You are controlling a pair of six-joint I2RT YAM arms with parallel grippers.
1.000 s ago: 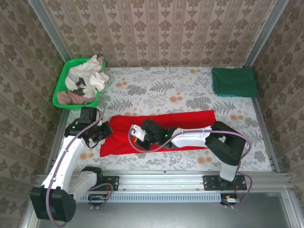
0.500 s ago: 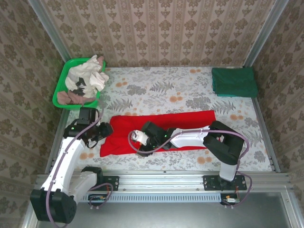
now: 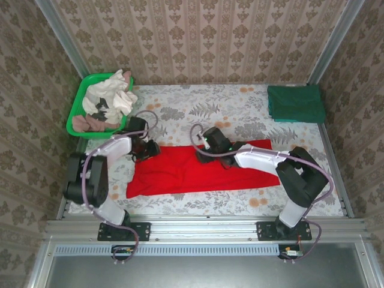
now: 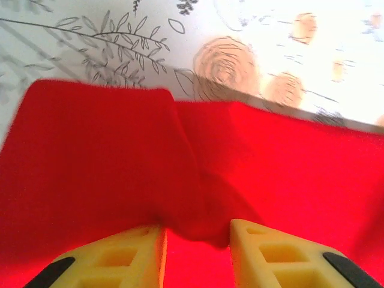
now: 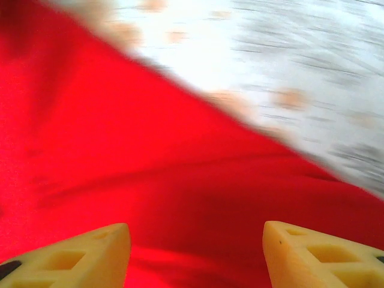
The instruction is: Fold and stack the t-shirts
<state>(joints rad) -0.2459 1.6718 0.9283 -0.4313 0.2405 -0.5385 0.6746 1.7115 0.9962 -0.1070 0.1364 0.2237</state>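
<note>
Left gripper (image 4: 196, 231): we see jaws parted, a ridge of red t-shirt (image 4: 108, 156) between them.
Right gripper (image 5: 195, 231): jaws wide apart, gripping nothing, red t-shirt just beneath.
Green t-shirt (image 3: 295, 103): folded, well apart from both.

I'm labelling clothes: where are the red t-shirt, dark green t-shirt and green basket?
red t-shirt (image 3: 192, 174), top view, its middle.
dark green t-shirt (image 3: 296, 103), top view, its middle.
green basket (image 3: 76, 111), top view, left rim.

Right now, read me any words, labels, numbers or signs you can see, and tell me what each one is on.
None can be read.
The red shirt shows plain cloth, with no lettering facing up.
The green shirt is plain.
The basket and the tablecloth carry no text; the cloth has only a floral print.
</note>
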